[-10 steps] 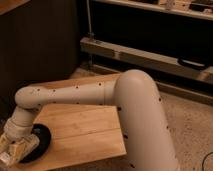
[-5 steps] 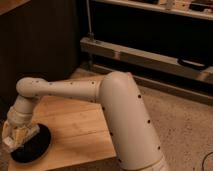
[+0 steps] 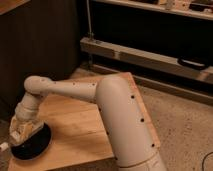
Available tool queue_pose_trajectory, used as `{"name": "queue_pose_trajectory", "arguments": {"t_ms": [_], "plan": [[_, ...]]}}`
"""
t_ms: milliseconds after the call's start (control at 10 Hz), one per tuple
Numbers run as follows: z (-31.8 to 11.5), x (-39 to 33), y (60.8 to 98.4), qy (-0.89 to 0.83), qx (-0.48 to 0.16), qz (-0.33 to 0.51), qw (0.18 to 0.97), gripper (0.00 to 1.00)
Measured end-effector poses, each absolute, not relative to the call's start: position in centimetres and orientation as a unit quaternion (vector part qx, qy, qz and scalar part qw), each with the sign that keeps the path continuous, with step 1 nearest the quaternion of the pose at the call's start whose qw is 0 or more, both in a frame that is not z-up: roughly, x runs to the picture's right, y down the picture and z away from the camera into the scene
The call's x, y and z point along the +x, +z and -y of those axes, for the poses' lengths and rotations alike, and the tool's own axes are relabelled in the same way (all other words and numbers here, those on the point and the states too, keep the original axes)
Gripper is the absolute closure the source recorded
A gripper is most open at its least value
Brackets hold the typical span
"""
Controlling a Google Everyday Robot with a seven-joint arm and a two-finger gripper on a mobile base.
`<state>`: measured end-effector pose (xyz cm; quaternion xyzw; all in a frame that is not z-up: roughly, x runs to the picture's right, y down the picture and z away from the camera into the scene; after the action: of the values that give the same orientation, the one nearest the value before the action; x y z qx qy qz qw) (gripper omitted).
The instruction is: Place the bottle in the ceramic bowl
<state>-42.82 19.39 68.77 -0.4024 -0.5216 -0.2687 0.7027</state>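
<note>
The black ceramic bowl (image 3: 35,146) sits on the front left corner of the wooden table (image 3: 75,125). My gripper (image 3: 22,133) hangs at the end of the white arm (image 3: 75,90), right over the bowl's left part and close above it. A small pale whitish bit (image 3: 4,146) sticks out at the bowl's left edge below the gripper; it may be the bottle, but I cannot tell. The rest of the bottle is hidden by the gripper.
The table's front and left edges lie close to the bowl. A dark cabinet wall (image 3: 45,45) stands behind the table. A metal shelf rail (image 3: 150,55) runs along the back right above speckled floor (image 3: 185,125).
My gripper has come down and moved back a little over the bowl since one second ago. In the last half second it has hardly moved. The arm's elbow has swung left.
</note>
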Motion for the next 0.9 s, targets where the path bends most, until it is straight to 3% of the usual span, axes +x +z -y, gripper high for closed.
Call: {"name": "queue_pose_trajectory", "arguments": {"t_ms": [300, 400, 900], "plan": [[-18.94, -42.60, 69.40, -0.271, -0.400, 0.522, 0.703, 0.26], [-18.91, -42.51, 69.42, -0.273, -0.400, 0.523, 0.702, 0.21], [-18.86, -42.18, 68.95, -0.276, -0.399, 0.525, 0.700, 0.20]]}}
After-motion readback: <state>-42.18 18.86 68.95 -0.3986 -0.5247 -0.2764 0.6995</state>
